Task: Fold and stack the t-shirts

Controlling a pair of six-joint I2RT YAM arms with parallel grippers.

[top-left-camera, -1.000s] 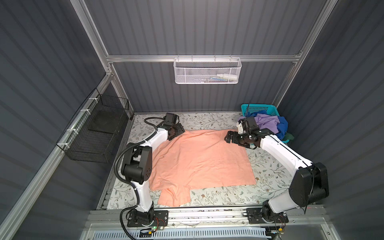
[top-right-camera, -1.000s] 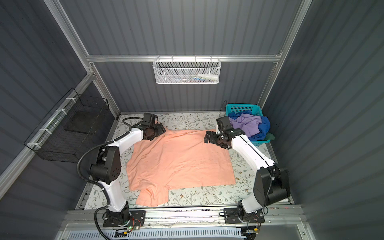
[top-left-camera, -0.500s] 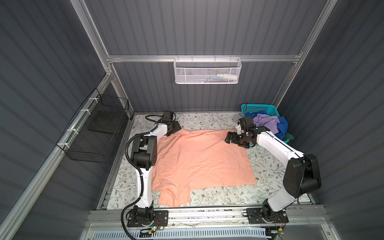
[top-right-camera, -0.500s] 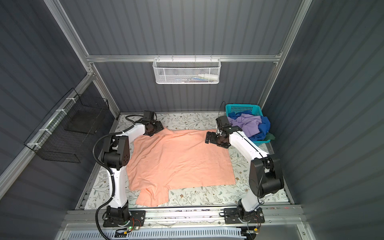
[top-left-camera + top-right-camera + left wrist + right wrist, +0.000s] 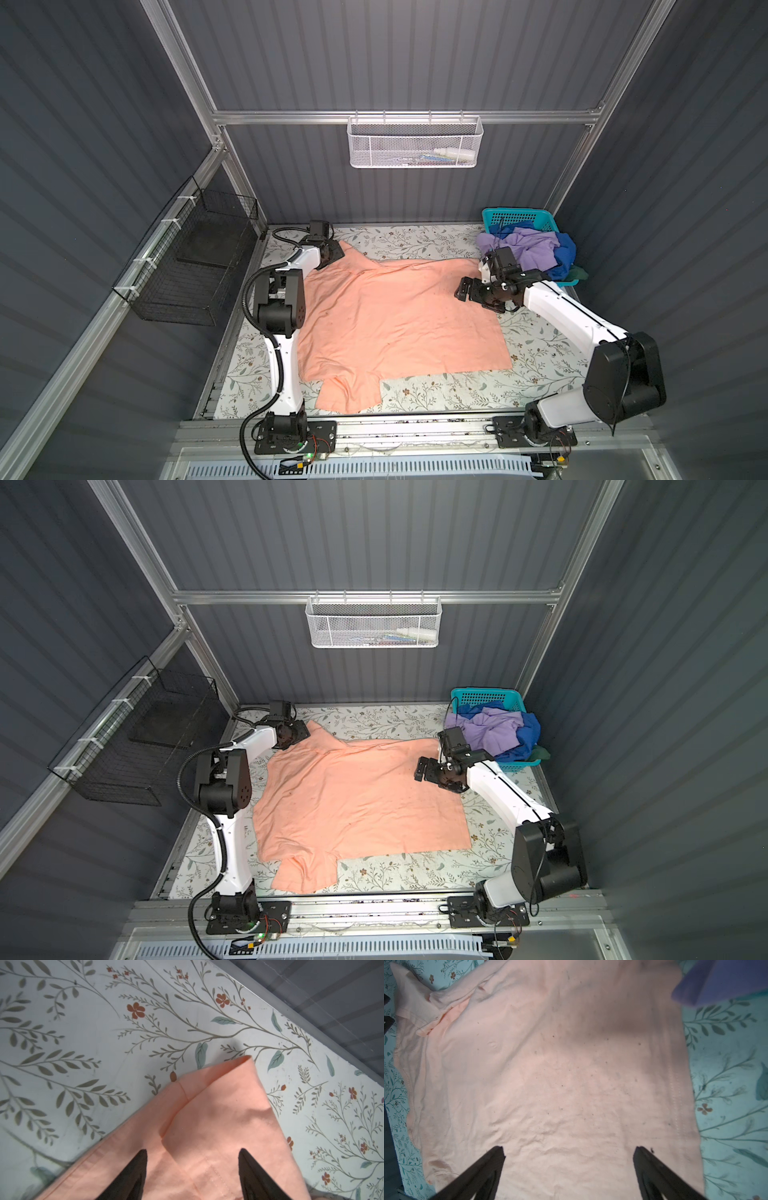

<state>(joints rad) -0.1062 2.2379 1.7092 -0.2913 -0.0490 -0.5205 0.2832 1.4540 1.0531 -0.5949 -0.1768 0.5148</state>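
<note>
A peach-orange t-shirt [image 5: 399, 316] [image 5: 357, 800] lies spread on the floral table, plain side up, one sleeve toward the front edge. My left gripper [image 5: 334, 253] [image 5: 301, 734] is low over its far-left sleeve [image 5: 224, 1105]. The jaws of the left gripper [image 5: 192, 1150] stand apart with the sleeve cloth under the gap. My right gripper [image 5: 462, 287] [image 5: 420, 769] hovers open over the shirt's far-right part [image 5: 569, 1147], holding nothing. Lavender [image 5: 532, 249] [image 5: 494, 729], royal blue [image 5: 565, 255] [image 5: 530, 733] and dark green [image 5: 579, 273] [image 5: 540, 753] t-shirts are heaped at the far right.
A teal plastic basket [image 5: 515, 214] [image 5: 482, 694] holds that heap in the far-right corner, just behind my right wrist. A black wire basket [image 5: 195, 266] hangs on the left wall and a white mesh basket [image 5: 415, 143] on the back wall. The back wall [image 5: 332, 1001] is close beyond the sleeve.
My left arm has folded its elbow back, and its gripper has slid slightly toward the far-left corner along the sleeve, jaws a little narrower. The right gripper stays about where it was.
</note>
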